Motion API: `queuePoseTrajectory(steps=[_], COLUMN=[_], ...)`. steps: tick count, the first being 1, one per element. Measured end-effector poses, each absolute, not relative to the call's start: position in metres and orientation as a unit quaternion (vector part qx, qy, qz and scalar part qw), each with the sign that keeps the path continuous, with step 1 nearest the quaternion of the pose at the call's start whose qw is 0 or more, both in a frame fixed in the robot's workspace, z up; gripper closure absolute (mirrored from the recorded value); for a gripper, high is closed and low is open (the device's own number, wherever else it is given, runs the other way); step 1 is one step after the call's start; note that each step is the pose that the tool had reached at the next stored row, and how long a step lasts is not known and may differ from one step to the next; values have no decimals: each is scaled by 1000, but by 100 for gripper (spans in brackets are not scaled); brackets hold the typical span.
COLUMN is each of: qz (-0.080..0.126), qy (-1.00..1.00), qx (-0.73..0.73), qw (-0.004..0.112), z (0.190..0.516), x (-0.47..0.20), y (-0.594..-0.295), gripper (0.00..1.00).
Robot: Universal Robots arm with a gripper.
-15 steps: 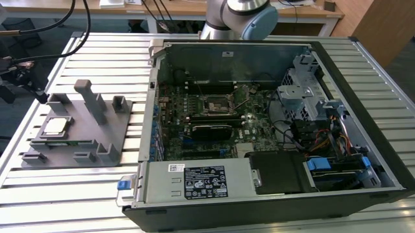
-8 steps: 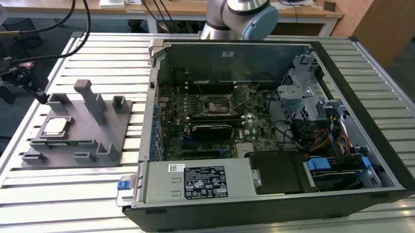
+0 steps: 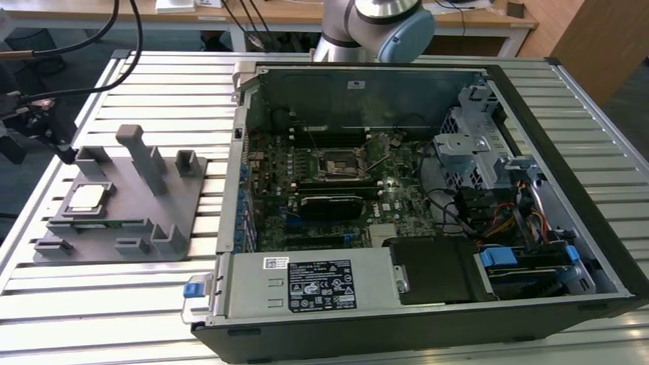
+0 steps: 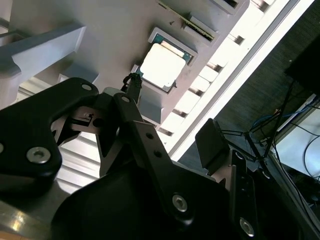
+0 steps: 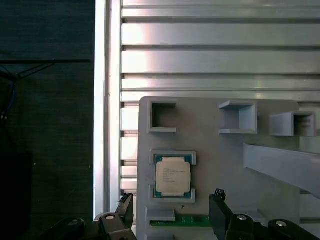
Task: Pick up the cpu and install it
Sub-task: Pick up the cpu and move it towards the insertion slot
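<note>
Tool [image 3: 39,144] at the exterior view's left edge, hanging above the far left end of the grey fixture [image 3: 167,220], apart from it. Fixture flat on the slatted desk [image 3: 121,304], cpu [image 3: 87,199] lying in a pocket near its left side, shiny top up. Open computer case [image 3: 406,327] to the exterior view's right, black socket [image 3: 338,161] on the motherboard inside, well apart from the cpu.

Seen in the first wrist view: tool [image 5: 172,202] spread wide, 2 fingers [image 5: 218,210] straddling the cpu's [image 5: 173,176] pocket, gripping nothing.

Seen in the second wrist view: tool [image 4: 172,117] wide open and empty, cpu [image 4: 161,66] resting in its pocket just beyond the fingertips, green rim showing, touched by neither of the 2.
</note>
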State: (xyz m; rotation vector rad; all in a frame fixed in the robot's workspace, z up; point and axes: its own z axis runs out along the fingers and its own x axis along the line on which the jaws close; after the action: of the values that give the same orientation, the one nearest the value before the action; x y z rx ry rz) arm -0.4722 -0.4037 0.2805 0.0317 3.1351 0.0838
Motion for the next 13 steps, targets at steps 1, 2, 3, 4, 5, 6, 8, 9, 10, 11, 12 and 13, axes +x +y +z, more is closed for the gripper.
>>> queuePoseTrajectory(steps=[1,2,3,4,5,6,8,9,10,11,12,13], qz=[27,26,26,26,26,26,26,26,26,26,26,26], qy=[1000,1000,1000,1000,1000,1000,1000,1000,1000,1000,1000,1000], qx=[10,10,10,10,10,10,10,10,10,10,10,10], qw=[3,3,3,3,3,3,3,3,3,3,3,3], z=[280,280,279,279,279,279,278,278,278,277,277,277], x=[-472,-472,-472,-472,-472,-471,-471,-471,-471,-470,-470,-470], y=[-404,-404,-404,-404,-404,-404,-404,-404,-404,-404,-404,-404], gripper=[29,29,29,29,29,29,29,29,29,29,29,29])
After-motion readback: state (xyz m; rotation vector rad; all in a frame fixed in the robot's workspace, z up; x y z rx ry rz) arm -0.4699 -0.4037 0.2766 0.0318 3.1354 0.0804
